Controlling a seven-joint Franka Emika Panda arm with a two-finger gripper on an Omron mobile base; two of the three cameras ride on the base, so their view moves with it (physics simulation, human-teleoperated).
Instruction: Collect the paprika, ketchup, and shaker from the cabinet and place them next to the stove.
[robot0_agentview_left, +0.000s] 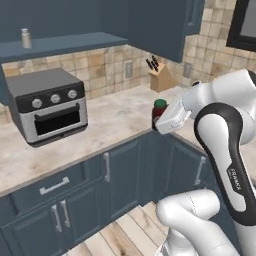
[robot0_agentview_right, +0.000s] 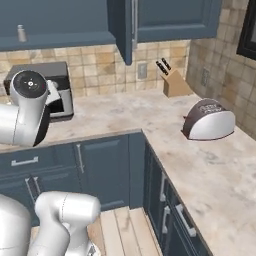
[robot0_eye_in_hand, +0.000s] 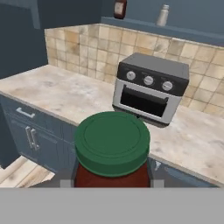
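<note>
Paprika (robot0_eye_in_hand: 112, 151) clamped in hand (robot0_eye_in_hand: 112, 183), above counter (robot0_eye_in_hand: 65, 94).

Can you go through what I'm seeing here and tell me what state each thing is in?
paprika: lid on, upright, held between the gripper's fingers.
gripper: shut on the paprika.
ketchup: upright on the cabinet shelf.
shaker: upright on the same shelf.
cabinet: open, shelf exposed.
toaster oven: door closed.
knife block: knives in place.

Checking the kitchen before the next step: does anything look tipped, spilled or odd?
Nothing is spilled or tipped. The paprika sits upright in the gripper, and the shaker and ketchup stand upright on the cabinet shelf.
</note>
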